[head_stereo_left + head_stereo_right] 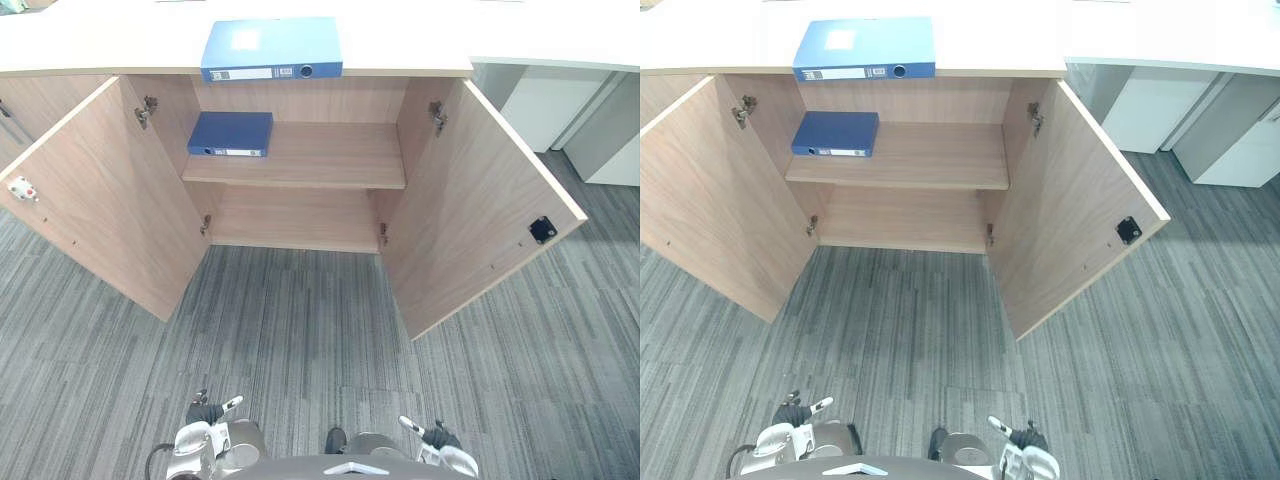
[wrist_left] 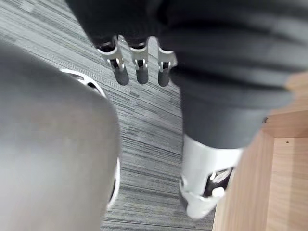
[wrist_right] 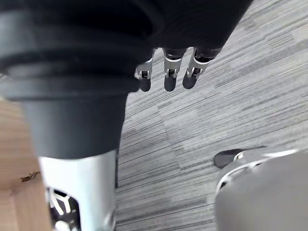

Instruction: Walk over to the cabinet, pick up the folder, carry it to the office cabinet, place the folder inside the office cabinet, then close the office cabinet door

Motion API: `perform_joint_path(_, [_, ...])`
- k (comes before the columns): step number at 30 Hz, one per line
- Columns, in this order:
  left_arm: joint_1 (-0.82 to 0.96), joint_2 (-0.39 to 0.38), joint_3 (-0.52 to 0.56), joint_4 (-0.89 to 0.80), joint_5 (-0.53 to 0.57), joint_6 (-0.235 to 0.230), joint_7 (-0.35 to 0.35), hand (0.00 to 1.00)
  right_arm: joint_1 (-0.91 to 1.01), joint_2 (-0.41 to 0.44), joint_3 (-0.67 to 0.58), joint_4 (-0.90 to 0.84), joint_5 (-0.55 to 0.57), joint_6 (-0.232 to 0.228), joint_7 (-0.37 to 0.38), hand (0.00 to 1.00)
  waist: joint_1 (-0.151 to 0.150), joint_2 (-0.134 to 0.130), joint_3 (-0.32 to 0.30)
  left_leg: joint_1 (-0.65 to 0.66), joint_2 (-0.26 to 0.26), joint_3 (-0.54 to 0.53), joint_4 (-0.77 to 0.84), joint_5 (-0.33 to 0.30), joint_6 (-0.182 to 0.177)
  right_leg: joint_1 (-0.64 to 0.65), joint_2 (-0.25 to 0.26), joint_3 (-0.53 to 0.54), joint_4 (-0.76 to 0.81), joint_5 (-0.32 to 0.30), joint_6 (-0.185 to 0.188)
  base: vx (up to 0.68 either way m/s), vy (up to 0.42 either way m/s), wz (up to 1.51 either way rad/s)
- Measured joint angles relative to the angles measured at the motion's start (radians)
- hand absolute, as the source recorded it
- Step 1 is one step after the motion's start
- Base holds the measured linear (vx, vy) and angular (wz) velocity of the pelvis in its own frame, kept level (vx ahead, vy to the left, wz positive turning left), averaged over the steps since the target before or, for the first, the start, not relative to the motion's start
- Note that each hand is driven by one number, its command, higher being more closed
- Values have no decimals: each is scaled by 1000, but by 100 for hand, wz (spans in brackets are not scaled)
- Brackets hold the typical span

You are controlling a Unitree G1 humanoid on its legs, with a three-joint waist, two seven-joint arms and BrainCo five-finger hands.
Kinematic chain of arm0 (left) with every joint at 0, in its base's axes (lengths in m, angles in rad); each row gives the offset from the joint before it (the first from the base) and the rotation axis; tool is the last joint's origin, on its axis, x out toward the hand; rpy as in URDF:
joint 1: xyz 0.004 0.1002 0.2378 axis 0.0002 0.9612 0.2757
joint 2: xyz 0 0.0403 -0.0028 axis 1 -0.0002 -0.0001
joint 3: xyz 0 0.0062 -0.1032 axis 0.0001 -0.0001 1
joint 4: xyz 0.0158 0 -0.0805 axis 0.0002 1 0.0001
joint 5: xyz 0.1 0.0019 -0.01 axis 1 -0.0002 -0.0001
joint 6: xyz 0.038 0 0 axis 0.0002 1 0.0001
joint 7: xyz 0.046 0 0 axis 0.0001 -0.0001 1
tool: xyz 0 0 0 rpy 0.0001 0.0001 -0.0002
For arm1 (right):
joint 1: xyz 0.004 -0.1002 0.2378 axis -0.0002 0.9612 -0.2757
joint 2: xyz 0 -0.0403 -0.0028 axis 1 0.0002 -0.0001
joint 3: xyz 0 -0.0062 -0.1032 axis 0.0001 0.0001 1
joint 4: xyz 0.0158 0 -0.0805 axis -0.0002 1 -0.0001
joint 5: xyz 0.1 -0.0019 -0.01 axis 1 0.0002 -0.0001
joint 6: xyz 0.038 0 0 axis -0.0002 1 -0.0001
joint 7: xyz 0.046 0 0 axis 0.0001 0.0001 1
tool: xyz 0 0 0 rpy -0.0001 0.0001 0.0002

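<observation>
The cabinet is seen with its left door and right door both swung wide open. Two folders are to be told apart. A light-blue folder lies flat on the cabinet top, at its front edge. A dark-blue folder lies flat inside the cabinet, at the left end of its shelf.

The left hand and the right hand are held low, well in front of the cabinet and over the carpet floor. In the wrist views the left fingers and the right fingers are seen hanging straight and relaxed, and nothing is held in either hand.

The step is judged to be the approach and pick-up: no folder is in hand, and the cabinet is well out of reach. It cannot be settled from this moment alone which folder is meant. If the light-blue one is meant, the cabinet must be walked up to and the folder gripped at its overhanging front edge. If the dark-blue one counts as placed, only the two doors are left to be pushed shut.
</observation>
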State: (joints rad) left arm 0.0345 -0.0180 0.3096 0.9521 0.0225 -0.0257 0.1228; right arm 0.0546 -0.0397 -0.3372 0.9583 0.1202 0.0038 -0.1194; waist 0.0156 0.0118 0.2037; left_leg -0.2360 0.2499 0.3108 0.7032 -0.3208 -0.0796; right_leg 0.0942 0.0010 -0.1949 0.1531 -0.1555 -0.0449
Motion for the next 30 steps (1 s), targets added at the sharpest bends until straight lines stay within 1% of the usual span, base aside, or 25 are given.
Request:
perform_joint_path(1, [-6, 0, -3, 0, 0, -1, 0, 0, -1, 11, -1, 0, 0, 0, 0, 0, 9, -1, 0, -13, -21, -10, -104, 14, -2, 17, -10, 11, -11, -9, 14, 245, 117, -36])
perform_joint_path(2, [-8, 0, -9, 0, 0, -5, 1, 0, 0, 23, -1, 1, -1, 0, -1, 0, 14, -4, 1, -17, -53, -29, -250, 59, -3, 37, -29, 24, -18, -29, 34, 284, 185, -24])
perform_joint_path(3, [-9, 0, -10, 1, 0, -5, 1, 0, 0, 23, -1, 1, -1, 0, 0, 0, 12, -4, 1, -18, -68, -42, -314, 87, -2, 46, -37, 28, -19, -40, 46, 235, 191, -23])
perform_joint_path(4, [-7, 0, -18, 2, 0, -6, 1, 0, 0, 22, 1, 2, -1, 1, -2, 0, 12, -2, -2, -16, -83, -62, -388, 146, 0, 60, -48, 39, -20, -55, 62, 285, 262, -34])
perform_joint_path(5, [-2, 1, -18, 3, -2, -8, 1, 0, 0, 22, 3, 6, -1, 1, -3, 0, 19, -10, -6, 3, -104, -67, -411, 234, 11, 74, -67, 67, -23, -79, 79, 343, 310, -51])
perform_joint_path(6, [-2, 10, -18, 6, -2, -7, 0, 0, -1, 25, 2, 18, -1, 1, -3, 0, 18, -20, -21, 6, -132, -65, -398, 269, 41, 77, -94, 94, -22, -99, 94, 369, 320, -54])
perform_joint_path(7, [-2, 10, -18, 6, -2, -7, 0, 0, 0, 31, 2, 31, -1, 0, -3, 0, 17, -34, -28, 3, -144, -59, -379, 252, 62, 76, -110, 104, -17, -104, 99, 388, 284, -45])
perform_joint_path(8, [-3, 24, -21, 12, -1, -6, 0, 0, -3, 38, 0, 47, -2, 2, -2, 0, 10, -60, -42, -2, -162, -42, -341, 197, 75, 69, -134, 118, 18, -103, 103, 411, 250, -42])
perform_joint_path(9, [-5, 31, -26, 22, -1, -6, -1, 0, -3, 41, -2, 49, -2, 2, 0, 0, 14, -68, -46, 20, -170, -22, -326, 177, 91, 34, -152, 146, 119, -102, 104, 483, 298, -43])
perform_joint_path(10, [-6, 35, -30, 27, -1, -6, -1, 0, -5, 41, -4, 49, -4, 1, 1, 0, 16, -69, -46, 39, -171, -9, -325, 168, 100, 3, -157, 160, 197, -100, 105, 466, 292, -43])
perform_joint_path(11, [-8, 41, -44, 46, -1, -5, -1, 0, -12, 40, -8, 48, -6, 0, 1, 0, 9, -68, -45, 88, -179, 1, -334, 150, 117, -77, -174, 175, 404, -64, 127, 365, 228, -26])
perform_joint_path(12, [-8, 52, -61, 61, -1, 3, 0, 0, -21, 39, -7, 49, -8, 0, 2, 0, -1, -62, -40, 145, -190, 8, -358, 140, 127, -138, -191, 179, 581, -66, 146, 366, 168, -16])
perform_joint_path(14, [-1, 58, -78, 71, -1, 5, 1, 0, -28, 38, 4, 48, -10, 0, 2, 0, -1, -59, -37, 250, -197, 17, -418, 137, 131, -199, -199, 139, 723, -104, 130, 346, 91, -3])
perform_joint_path(15, [2, 58, -78, 72, -1, 5, 2, 0, -30, 36, 11, 47, -12, 0, 2, 0, -2, -57, -37, 281, -197, 18, -443, 137, 131, -214, -199, 113, 735, -117, 120, 308, 44, 1])
perform_joint_path(16, [6, 55, -77, 72, -2, 5, 2, 0, -30, 35, 24, 41, -18, 0, 2, 0, -3, -57, -37, 331, -195, 19, -485, 138, 130, -251, -194, 72, 728, -136, 105, 280, 15, 9])
perform_joint_path(18, [6, 49, -75, 78, -3, 5, 3, 0, -34, 35, 24, 37, -24, -3, 2, 0, -8, -55, -37, 365, -188, 18, -523, 142, 122, -317, -170, 40, 637, -146, 102, 275, -35, 11])
perform_joint_path(20, [-3, 45, -75, 82, -10, 5, 5, 0, -47, 32, 23, 36, -25, -5, 2, 0, -19, -46, -31, 397, -170, 15, -563, 142, 92, -363, -132, 17, 413, -108, 92, 237, -105, 9])
perform_joint_path(21, [7, 48, -75, 83, -12, 5, 5, 0, -43, 33, 23, 39, -26, -5, 2, 0, -18, -53, -31, 411, -176, 9, -576, 138, 68, -344, -115, 25, 226, -4, 85, 255, -151, 15])
perform_joint_path(22, [8, 55, -69, 82, -12, 4, 4, 0, -32, 38, 16, 39, -22, -5, 2, 0, -17, -72, -32, 428, -196, -12, -585, 123, 43, -332, -123, 40, 153, 131, 75, 337, -215, 20])
perform_joint_path(23, [2, 38, -53, 92, -12, 6, 5, 0, -35, 32, 12, 37, -10, -7, 4, 0, -20, -60, -33, 450, -185, -24, -583, 108, 26, -328, -116, 39, 187, 148, 67, 344, -235, 31])
perform_joint_path(24, [7, 6, -27, 89, -12, 4, 6, 0, -29, 19, 9, 29, -8, -9, 3, 0, -18, -26, -44, 447, -154, -40, -577, 103, 15, -319, -101, 13, 196, 105, 64, 297, -218, 36])
perform_joint_path(26, [1, -17, -13, 83, -11, 4, 5, 0, -28, 10, -5, 15, -9, -9, 3, 0, -22, 10, -41, 443, -115, -69, -532, 91, -4, -293, -83, -32, 206, 54, 55, 263, -203, 55])
perform_joint_path(28, [-8, -30, 5, 77, -12, 4, 4, 0, -19, 11, -6, 8, -10, -8, 1, 0, -20, 11, -37, 371, -81, -95, -370, 90, -6, -247, -84, -67, 198, 26, 54, 208, -210, 61])
perform_joint_path(29, [-14, -28, 10, 55, -12, 4, 4, 0, -13, 10, 7, 0, -10, -6, 1, 0, -15, 9, -35, 287, -42, -97, -192, 90, -19, -218, -81, -85, 183, 12, 44, 212, -185, 41])
perform_joint_path(30, [-12, -33, 17, 32, -18, 2, 4, 0, -8, 9, 16, 1, -9, -5, 1, 0, -6, 8, -35, 214, -5, -75, -47, 82, -16, -188, -74, -98, 167, 6, 46, 223, -149, 24])
